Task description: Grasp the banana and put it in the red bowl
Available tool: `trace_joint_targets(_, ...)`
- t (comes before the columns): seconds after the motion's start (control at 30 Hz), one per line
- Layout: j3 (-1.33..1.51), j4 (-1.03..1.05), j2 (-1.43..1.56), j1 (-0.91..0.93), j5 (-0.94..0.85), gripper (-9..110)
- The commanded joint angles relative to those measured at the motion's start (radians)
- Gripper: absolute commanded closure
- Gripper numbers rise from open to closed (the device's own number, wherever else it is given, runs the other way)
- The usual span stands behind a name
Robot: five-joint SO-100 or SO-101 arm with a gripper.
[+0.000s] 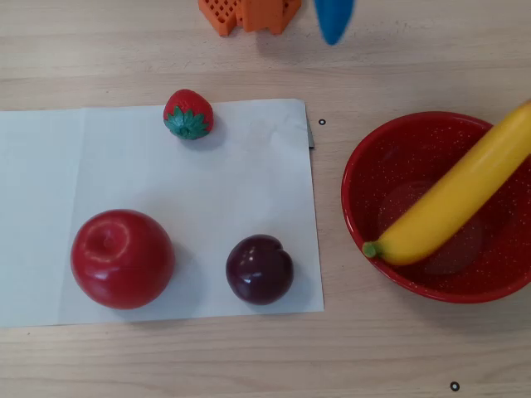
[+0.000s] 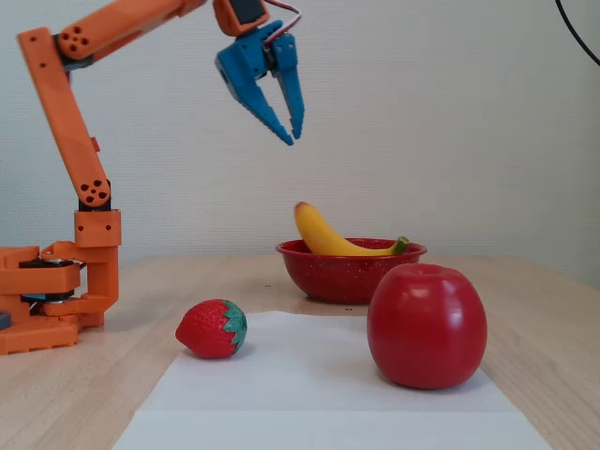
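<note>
The yellow banana point(image 1: 452, 199) lies slantwise in the red bowl point(image 1: 353, 195) at the right of the overhead view. Its green stem rests on the bowl's near-left rim, and its other end sticks out over the far-right rim. In the fixed view the banana point(image 2: 323, 239) pokes up out of the red bowl point(image 2: 352, 277). My blue gripper point(image 2: 292, 139) hangs high above and left of the bowl, fingertips nearly together, holding nothing. Only the gripper's tip point(image 1: 334, 25) shows at the top edge of the overhead view.
A white sheet of paper point(image 1: 124, 166) carries a red apple point(image 1: 122, 259), a dark plum point(image 1: 260, 269) and a strawberry point(image 1: 188, 114). In the fixed view the apple point(image 2: 427, 325) stands in front of the bowl. The orange arm base point(image 2: 47, 300) sits at the left.
</note>
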Motion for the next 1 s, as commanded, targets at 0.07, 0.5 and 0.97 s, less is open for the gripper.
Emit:
trace_joint_targets(0.07,0.132,-0.14,0.218,-0.069,0.048,101)
trace_joint_targets(0.5,0.917,-0.713,0.729,-0.183,0.061,101)
trace_joint_targets(0.97,1.546,-1.192,1.114,-0.215,0.021,101)
